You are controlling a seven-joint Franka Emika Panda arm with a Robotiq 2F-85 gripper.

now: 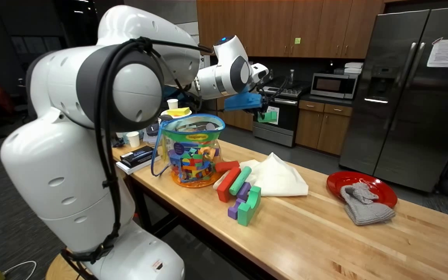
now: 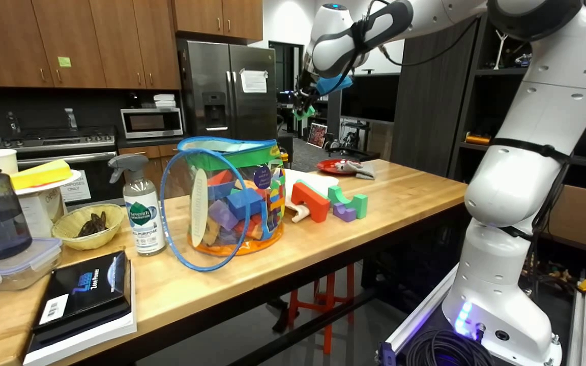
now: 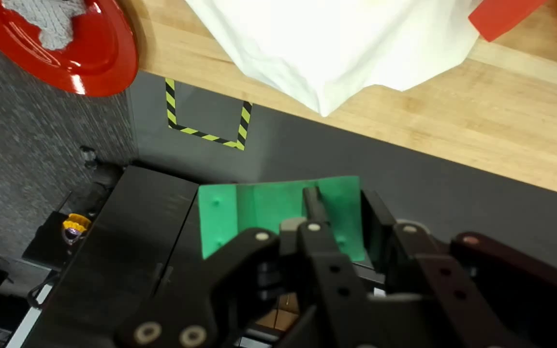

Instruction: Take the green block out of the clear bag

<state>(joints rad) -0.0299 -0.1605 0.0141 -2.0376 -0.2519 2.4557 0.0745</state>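
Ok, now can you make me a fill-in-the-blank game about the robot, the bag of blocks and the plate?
1. The block gripped in the robot's jaws is coloured ____.
2. The number of blocks held in the jaws is ____.
3. The clear bag is edged round its very top in the colour ____.
4. The grey knitted cloth lies partly on a plate that is coloured ____.

Missing words: green; one; blue; red.

Bright tabletop (image 1: 325,233), white glare on the red plate (image 3: 99,55)
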